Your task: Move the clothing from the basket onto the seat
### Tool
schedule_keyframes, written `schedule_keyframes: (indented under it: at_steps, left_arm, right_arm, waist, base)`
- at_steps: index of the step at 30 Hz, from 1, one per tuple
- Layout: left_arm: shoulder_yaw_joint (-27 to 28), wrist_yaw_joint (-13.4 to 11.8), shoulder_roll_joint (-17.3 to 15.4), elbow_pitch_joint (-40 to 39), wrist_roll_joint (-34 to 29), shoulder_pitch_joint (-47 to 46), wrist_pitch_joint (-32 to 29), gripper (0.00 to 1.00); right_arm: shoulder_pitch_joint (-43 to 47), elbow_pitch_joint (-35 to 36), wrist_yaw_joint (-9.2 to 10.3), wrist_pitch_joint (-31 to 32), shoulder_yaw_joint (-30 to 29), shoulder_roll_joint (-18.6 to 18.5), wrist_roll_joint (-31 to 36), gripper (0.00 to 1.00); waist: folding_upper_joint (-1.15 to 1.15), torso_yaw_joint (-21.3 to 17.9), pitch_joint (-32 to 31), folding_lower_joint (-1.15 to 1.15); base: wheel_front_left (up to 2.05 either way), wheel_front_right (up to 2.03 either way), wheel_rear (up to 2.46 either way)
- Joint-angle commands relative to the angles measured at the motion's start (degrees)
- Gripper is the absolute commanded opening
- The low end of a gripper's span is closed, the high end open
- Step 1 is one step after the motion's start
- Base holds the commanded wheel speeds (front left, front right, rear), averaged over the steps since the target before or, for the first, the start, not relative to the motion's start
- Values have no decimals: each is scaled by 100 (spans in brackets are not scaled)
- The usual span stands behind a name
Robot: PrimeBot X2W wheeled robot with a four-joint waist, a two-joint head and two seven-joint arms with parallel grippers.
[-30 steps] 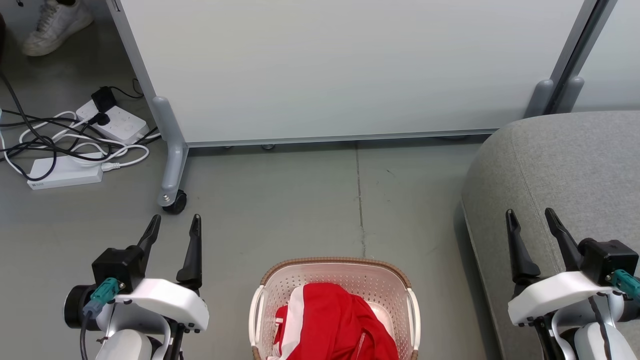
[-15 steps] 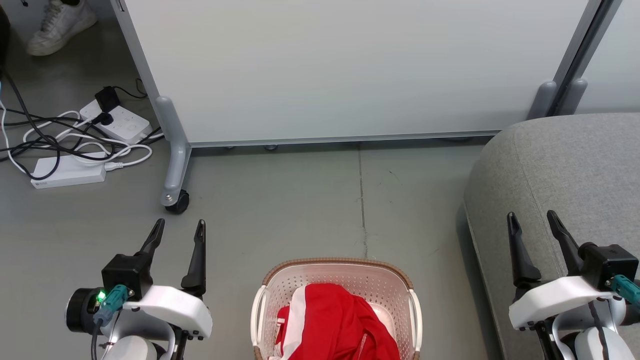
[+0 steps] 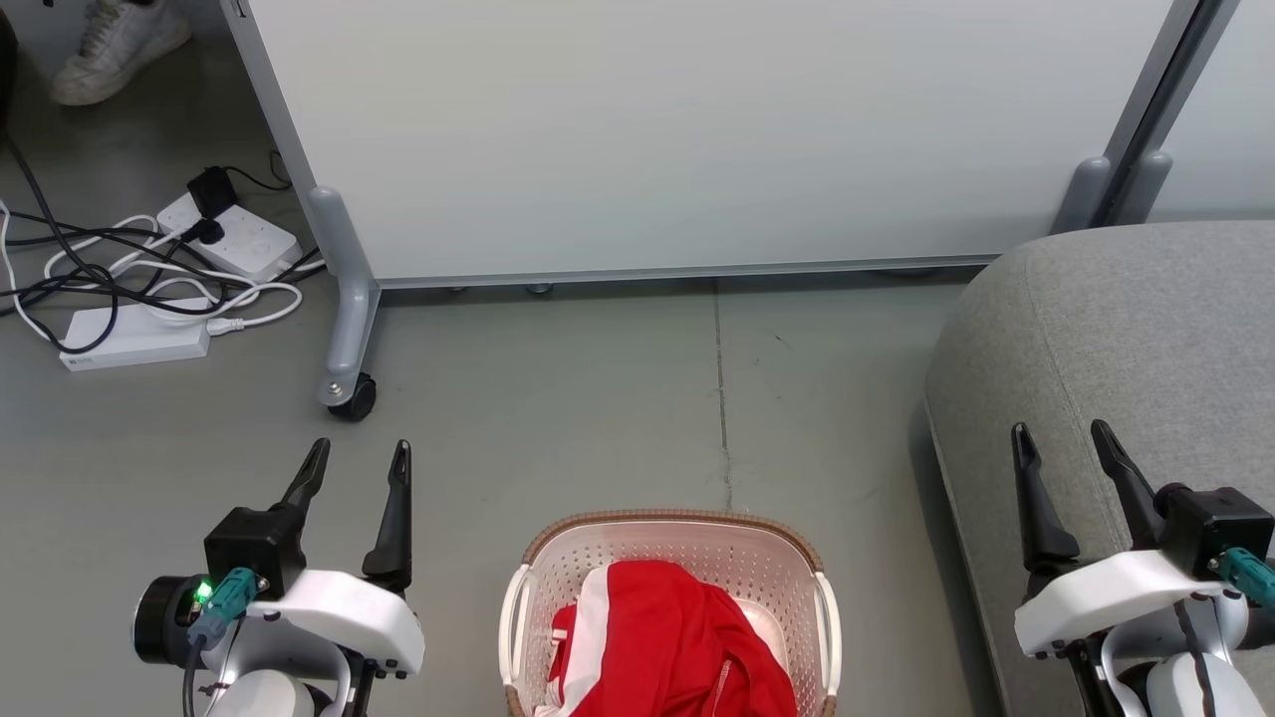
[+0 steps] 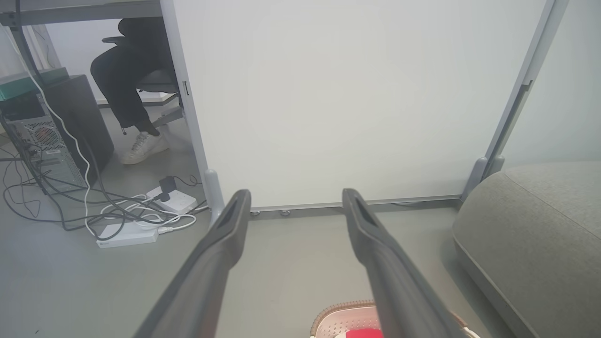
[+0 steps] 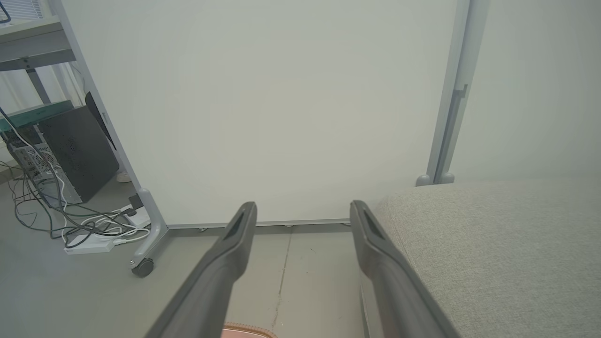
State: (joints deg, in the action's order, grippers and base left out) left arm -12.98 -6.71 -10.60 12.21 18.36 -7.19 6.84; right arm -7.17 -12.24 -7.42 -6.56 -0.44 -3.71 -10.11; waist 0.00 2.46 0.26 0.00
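Clothing [image 3: 662,637]: red with white stripe, heaped inside basket [image 3: 667,523], bottom centre of head view. Basket: cream, brown rim, standing on grey floor [image 3: 598,418], apart from seat [image 3: 1126,329] on the right.
Left gripper [image 3: 359,453]: fingers spread, empty, above floor left of basket.
Right gripper [image 3: 1058,430]: fingers spread, empty, over seat.
Beyond: white partition [image 3: 697,129] on castor [image 3: 349,398]; power strips [image 3: 134,339] with cables at far left; shoe [image 3: 115,40] in top corner.
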Motion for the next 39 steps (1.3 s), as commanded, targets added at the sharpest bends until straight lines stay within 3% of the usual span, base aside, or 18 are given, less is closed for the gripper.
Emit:
schedule_keyframes:
  at_steps: [1, 8, 16, 30, 39]
  left_arm:
    - [2, -43, -43, -14, 42, 19, 1, 100]
    - [-136, 19, 33, -98, -33, -364, 35, 100]
    - [-597, 232, 303, 287, -186, -1048, -51, 100]
    - [-1429, 769, 616, 2138, -340, -2086, -309, 100]
    - [-1640, 991, 483, 3527, -457, -2874, -633, 100]
  right_arm:
    - [37, 27, -13, 3, -15, -10, 23, 100]
    - [-145, 242, -13, 46, -3, -44, 56, 100]
    - [-574, 701, -13, 82, 153, -33, 27, 100]
    - [-1309, 1100, -13, -234, 403, 67, -222, 100]
    - [-1748, 1264, -13, -610, 673, 76, -649, 100]
  waist:
    - [0, 0, 24, 0]
    - [0, -76, 335, 0]
    - [0, -489, 1170, 0]
    - [0, -1522, 2701, 0]
    - [0, -2161, 3823, 0]
  base:
    - [0, 0, 0]
    - [0, 0, 0]
    - [0, 0, 0]
    - [0, 0, 0]
    - [0, 0, 0]
